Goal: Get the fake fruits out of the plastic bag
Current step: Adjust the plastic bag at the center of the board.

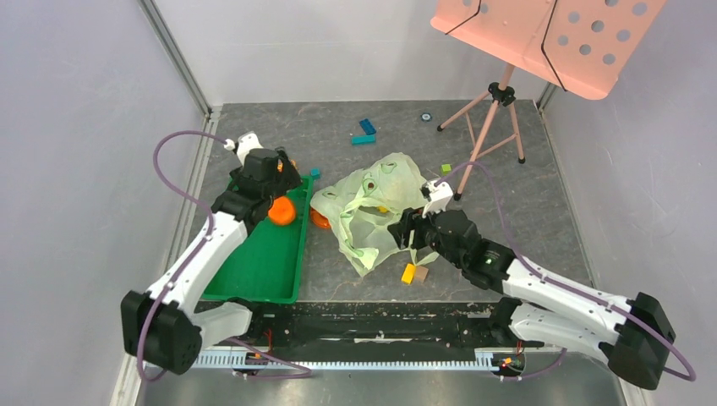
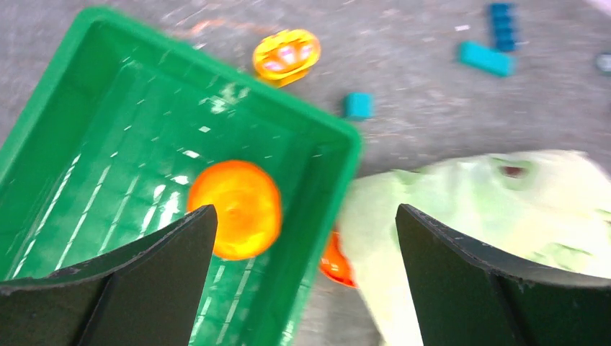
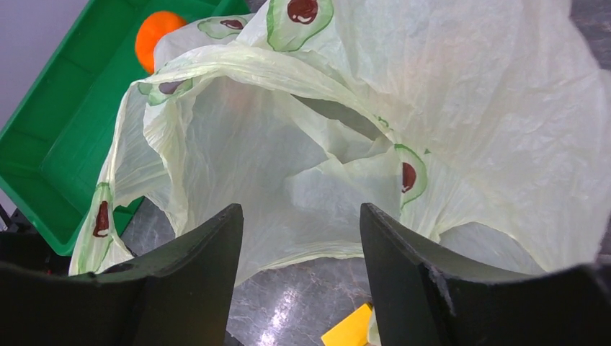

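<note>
The round orange fruit [image 1: 281, 211] lies in the green tray [image 1: 262, 262], also in the left wrist view [image 2: 235, 209] and right wrist view [image 3: 157, 29]. My left gripper [image 1: 279, 193] [image 2: 305, 213] is open and empty above the tray's far right corner. The pale green bag [image 1: 372, 207] [image 2: 490, 209] [image 3: 468, 144] lies crumpled right of the tray, its mouth towards my right gripper [image 1: 399, 227] [image 3: 301, 209], which is open and empty at its near edge. A small yellow spot [image 1: 383, 209] shows in the bag's opening. Other fruits are hidden.
A flat orange piece [image 1: 319, 220] [image 2: 335, 261] lies between tray and bag. An orange-yellow slice [image 2: 287, 54] and a teal block [image 2: 357, 105] lie beyond the tray. Blue blocks [image 1: 365, 131], a yellow block [image 1: 409, 273] [image 3: 349, 330] and a pink stand on a tripod [image 1: 495, 118] are around.
</note>
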Motion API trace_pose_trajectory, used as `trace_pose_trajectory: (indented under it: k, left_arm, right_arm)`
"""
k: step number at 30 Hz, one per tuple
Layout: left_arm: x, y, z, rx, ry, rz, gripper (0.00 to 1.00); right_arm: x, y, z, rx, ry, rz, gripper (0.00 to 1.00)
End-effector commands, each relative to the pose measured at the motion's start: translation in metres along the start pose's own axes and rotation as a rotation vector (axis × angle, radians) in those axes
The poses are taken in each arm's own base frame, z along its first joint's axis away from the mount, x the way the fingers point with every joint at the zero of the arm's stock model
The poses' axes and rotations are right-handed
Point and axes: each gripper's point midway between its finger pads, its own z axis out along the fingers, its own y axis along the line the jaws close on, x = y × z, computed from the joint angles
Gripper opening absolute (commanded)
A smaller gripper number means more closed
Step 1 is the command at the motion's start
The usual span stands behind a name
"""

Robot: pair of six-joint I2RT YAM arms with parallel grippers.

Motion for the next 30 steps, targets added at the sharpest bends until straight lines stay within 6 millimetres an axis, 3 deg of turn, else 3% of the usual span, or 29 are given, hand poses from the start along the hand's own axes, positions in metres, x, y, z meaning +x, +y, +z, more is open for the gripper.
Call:
trace_pose_trajectory:
  k: [1, 6, 8, 13, 18, 23, 30]
  left_arm:
    - [-0.031, -0.053, -0.051, 0.197, -0.072, 0.046, 1.00]
    - [-0.023, -0.107, -0.097, 0.396, -0.057, 0.086, 0.99]
    - [-0.018, -0.123, -0.117, 0.467, -0.052, 0.094, 0.94]
    - [0.006, -0.162, -0.163, 0.645, -0.006, 0.123, 0.73]
    - [0.055, -0.185, -0.186, 0.744, 0.061, 0.182, 0.53]
    - [0.119, -0.200, -0.190, 0.793, 0.131, 0.262, 0.42]
    - [0.167, -0.174, -0.144, 0.679, 0.121, 0.313, 0.37]
  right_arm:
    - [0.003, 0.013, 0.016, -0.062, -0.013, 0.004, 0.60]
    - [0.010, 0.008, 0.036, -0.033, -0.038, 0.018, 0.48]
    - [0.012, 0.010, 0.044, -0.036, -0.039, 0.027, 0.43]
    - [0.018, 0.020, 0.063, -0.087, -0.013, 0.057, 0.35]
    - [0.022, 0.015, 0.074, -0.130, 0.000, 0.114, 0.29]
    - [0.028, 0.012, 0.080, -0.177, 0.020, 0.133, 0.27]
    - [0.035, -0.004, 0.083, -0.129, 0.035, 0.109, 0.27]
